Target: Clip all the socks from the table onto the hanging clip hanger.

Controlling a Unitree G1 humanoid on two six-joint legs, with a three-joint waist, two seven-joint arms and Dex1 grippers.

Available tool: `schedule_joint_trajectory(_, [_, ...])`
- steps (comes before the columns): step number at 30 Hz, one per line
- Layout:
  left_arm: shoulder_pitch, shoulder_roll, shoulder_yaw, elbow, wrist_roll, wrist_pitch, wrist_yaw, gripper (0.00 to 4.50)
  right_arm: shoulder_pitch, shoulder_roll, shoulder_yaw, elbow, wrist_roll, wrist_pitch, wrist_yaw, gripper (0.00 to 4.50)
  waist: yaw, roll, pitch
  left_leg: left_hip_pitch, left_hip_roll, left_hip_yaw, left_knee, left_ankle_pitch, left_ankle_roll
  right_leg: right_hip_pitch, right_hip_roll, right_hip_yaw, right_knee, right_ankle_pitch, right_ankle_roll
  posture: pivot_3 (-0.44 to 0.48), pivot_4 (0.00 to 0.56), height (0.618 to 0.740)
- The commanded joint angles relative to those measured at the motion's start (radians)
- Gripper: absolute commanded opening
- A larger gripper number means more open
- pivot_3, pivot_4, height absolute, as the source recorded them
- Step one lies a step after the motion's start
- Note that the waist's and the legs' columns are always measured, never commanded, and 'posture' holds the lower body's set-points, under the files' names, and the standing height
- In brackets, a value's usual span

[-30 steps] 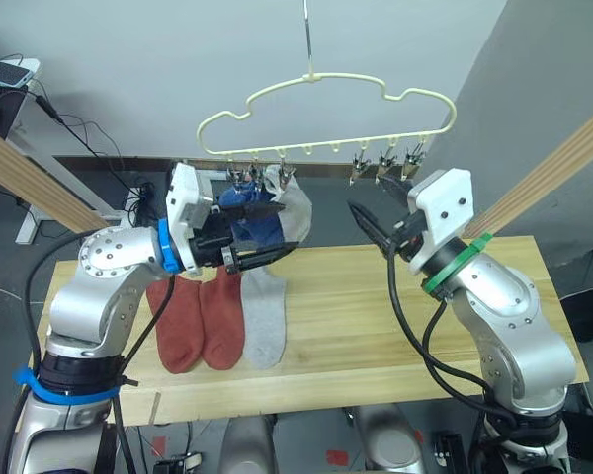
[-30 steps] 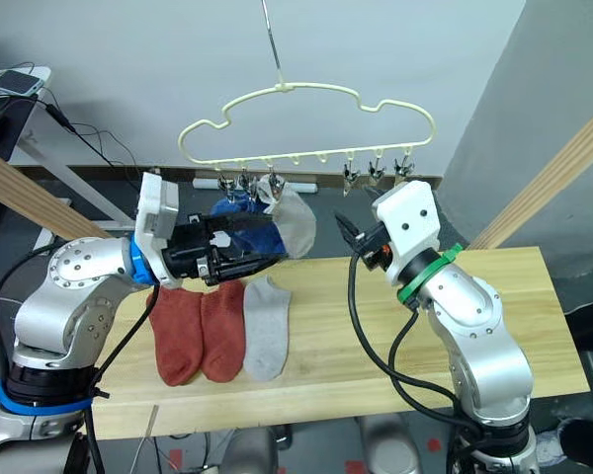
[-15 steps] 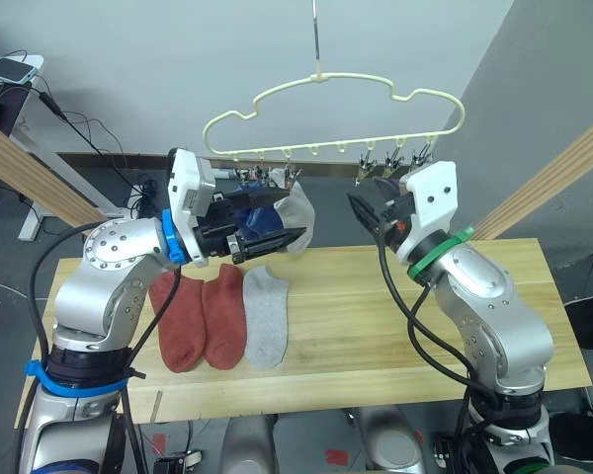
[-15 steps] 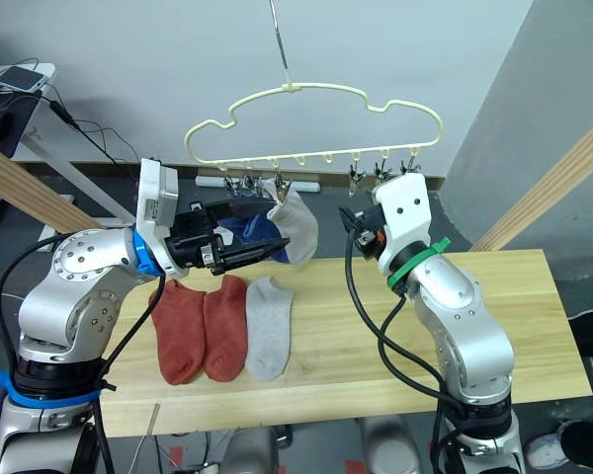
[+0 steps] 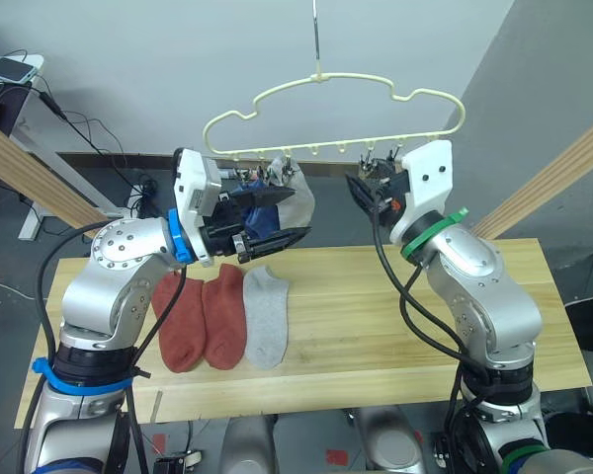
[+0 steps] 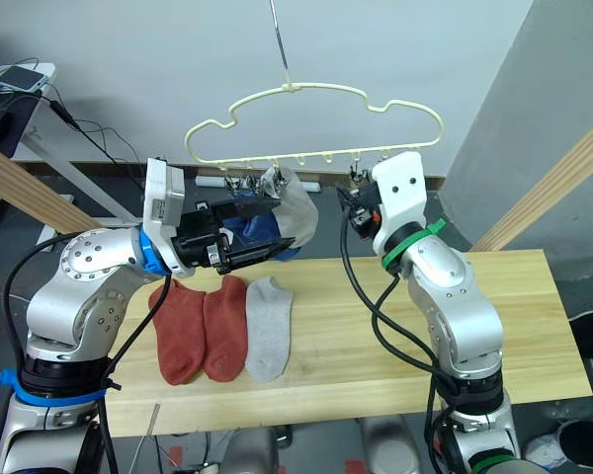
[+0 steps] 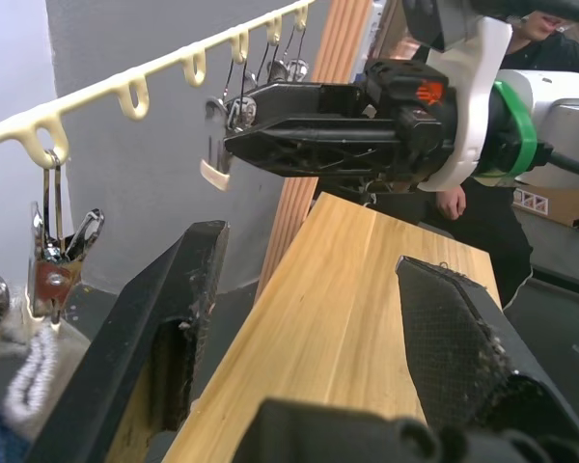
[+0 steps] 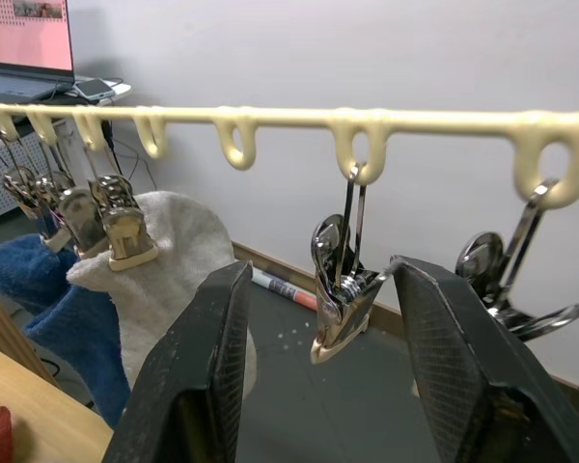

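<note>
Hanger: we see the pale yellow cloud-shaped wire clip hanger (image 5: pixel 333 117) hanging above the counter's far edge, its metal clips in a row.
Hung socks: two blue knit socks (image 6: pixel 258 233) and a light grey knit sock (image 6: pixel 296 211) hang from the left clips.
Counter socks: two rust-red socks (image 5: pixel 200 318) and a light grey sock (image 5: pixel 266 317) lie side by side near the light wooden plank counter's (image 5: pixel 376 336) left end.
Left end effector (image 5: pixel 277 226): fingers apart, beside the hung socks.
Right end effector (image 8: pixel 314 318): fingers apart, straddling a bare metal clip (image 8: pixel 340 289).

socks (image 5: pixel 222 316) on table (image 5: pixel 376 326), hanger (image 5: pixel 326 118) above
</note>
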Motion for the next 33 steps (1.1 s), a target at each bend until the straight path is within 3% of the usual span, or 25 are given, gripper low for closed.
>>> schedule_joint_trajectory(1, [0.008,-0.003,-0.003,-0.033,0.002,-0.018,0.000,3.14,-0.026,0.008,0.008,-0.009,0.017,-0.033,0.005,2.37,0.000,0.000,0.000,0.000,0.000,0.000,0.000,0.000,0.000,0.000,0.000,0.000,0.000,0.000,0.000,-0.248,0.321,0.732])
schedule_joint_trajectory(28, [0.036,-0.014,-0.008,-0.031,0.022,-0.028,0.011,3.14,-0.066,0.054,0.019,0.075,0.021,-0.106,-0.007,2.37,0.000,0.000,0.000,0.000,0.000,-0.001,0.007,0.000,0.000,0.000,0.000,0.000,0.010,0.000,0.000,-0.243,0.321,0.732])
schedule_joint_trajectory(31, [0.041,-0.016,-0.008,-0.029,0.025,-0.031,0.016,3.14,-0.067,0.055,0.017,0.078,0.022,-0.109,-0.010,1.81,0.000,0.000,0.000,0.000,0.000,-0.001,0.009,0.000,0.000,0.000,0.000,0.000,0.012,0.000,0.000,-0.242,0.320,0.732])
schedule_joint_trajectory(33, [0.046,-0.019,-0.007,-0.030,0.028,-0.030,0.024,3.14,-0.067,0.055,0.016,0.080,0.022,-0.111,-0.012,1.17,0.000,0.000,0.000,0.000,0.000,-0.001,0.010,0.000,0.000,-0.001,0.000,0.000,0.013,0.000,0.000,-0.243,0.320,0.732])
